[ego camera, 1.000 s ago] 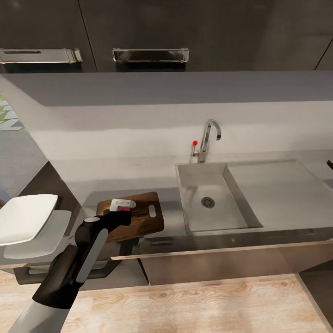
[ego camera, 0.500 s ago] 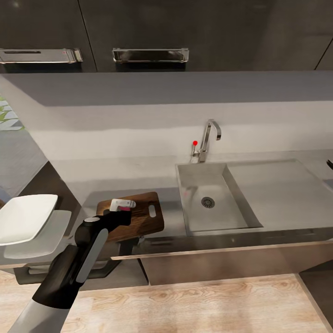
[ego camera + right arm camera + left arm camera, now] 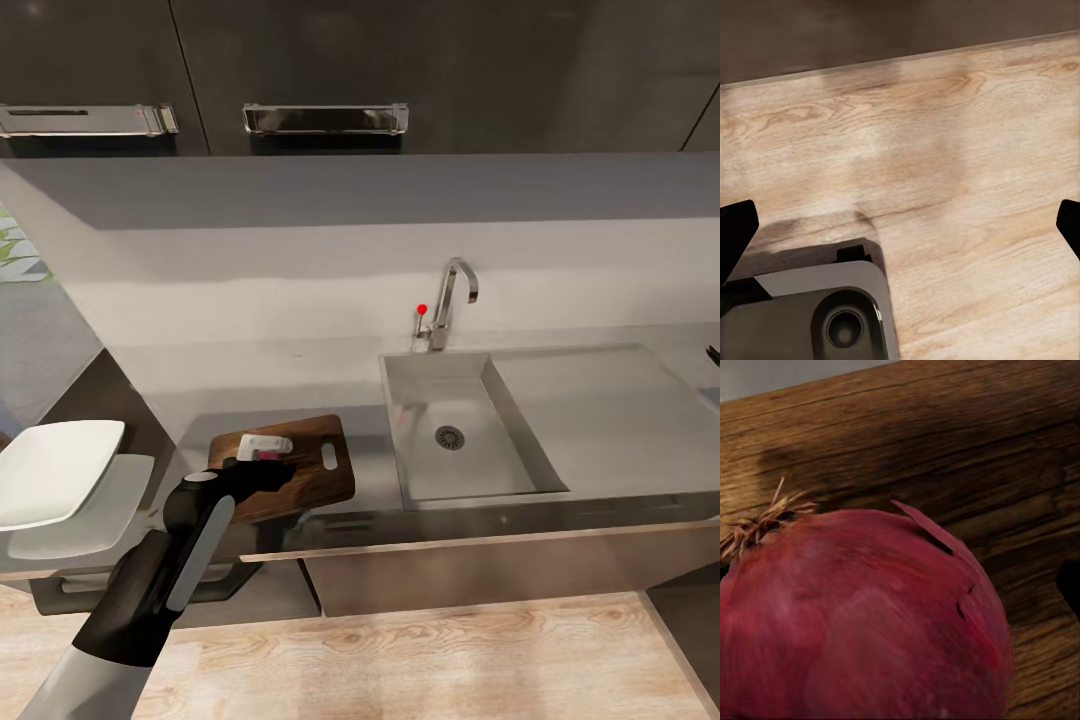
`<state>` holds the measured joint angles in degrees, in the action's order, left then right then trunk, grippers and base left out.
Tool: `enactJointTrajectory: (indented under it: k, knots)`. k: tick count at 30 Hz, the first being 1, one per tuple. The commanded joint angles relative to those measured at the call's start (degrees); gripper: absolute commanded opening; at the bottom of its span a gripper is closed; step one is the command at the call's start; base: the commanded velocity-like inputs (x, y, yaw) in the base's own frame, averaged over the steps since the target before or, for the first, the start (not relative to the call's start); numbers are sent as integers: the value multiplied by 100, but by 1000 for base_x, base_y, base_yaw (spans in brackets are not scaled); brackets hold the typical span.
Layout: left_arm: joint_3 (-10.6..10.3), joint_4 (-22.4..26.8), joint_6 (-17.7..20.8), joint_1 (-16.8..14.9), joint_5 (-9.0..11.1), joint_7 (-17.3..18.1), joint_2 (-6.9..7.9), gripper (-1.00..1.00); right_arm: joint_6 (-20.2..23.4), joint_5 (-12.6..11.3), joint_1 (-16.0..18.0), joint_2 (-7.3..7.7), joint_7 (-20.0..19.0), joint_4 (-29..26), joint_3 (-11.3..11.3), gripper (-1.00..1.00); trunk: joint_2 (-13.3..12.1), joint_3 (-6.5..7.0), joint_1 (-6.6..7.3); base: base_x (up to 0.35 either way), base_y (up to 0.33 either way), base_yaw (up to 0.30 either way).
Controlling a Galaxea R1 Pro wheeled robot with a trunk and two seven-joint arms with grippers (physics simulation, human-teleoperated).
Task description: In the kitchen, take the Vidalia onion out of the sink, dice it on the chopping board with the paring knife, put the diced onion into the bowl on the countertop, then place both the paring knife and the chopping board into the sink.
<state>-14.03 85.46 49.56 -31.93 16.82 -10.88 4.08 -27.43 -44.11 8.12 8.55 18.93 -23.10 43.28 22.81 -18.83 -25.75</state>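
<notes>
The dark-brown chopping board (image 3: 318,475) lies on the grey countertop (image 3: 250,380), just left of the sink (image 3: 402,400). My left gripper (image 3: 264,446) hovers over the board's left half, open around the pinkish-red Vidalia onion (image 3: 267,455). In the left wrist view the onion (image 3: 862,622) looms very close, with the board's grain (image 3: 945,435) right behind it. The white squarish bowl (image 3: 55,470) sits on the counter at far left. The sink basin holds nothing but its drain. My right gripper (image 3: 900,225) is open above the wooden floor. The paring knife is out of view.
A curved chrome faucet (image 3: 455,290) with a red knob (image 3: 422,309) stands behind the sink; the flat drainboard (image 3: 600,400) spreads to its right. A small dark object (image 3: 713,355) pokes in at the counter's right edge. Dark wall cabinets hang above.
The left gripper has opened, letting go of the onion. Everything else stays put.
</notes>
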Motion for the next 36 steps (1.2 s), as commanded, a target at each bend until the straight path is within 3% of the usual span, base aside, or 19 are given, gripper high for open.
enactJointTrajectory:
  k: [1, 22, 36]
  knots:
    - [-12, 6, 19, -6, 59, -60, 5, 100, -17, -36, 5, 6, 41, -10, 49, 100, 11, -10, -3, 0, 0, 0]
    - [-12, 13, 19, -6, 59, -61, 5, 100, -17, -36, 7, 6, 41, -12, 49, 100, 11, -10, -3, -4, 0, 0]
    - [-12, 13, 19, -6, 63, -63, 5, 100, -17, -36, 5, 6, 41, -10, 49, 100, 11, -10, -3, -304, 0, 0]
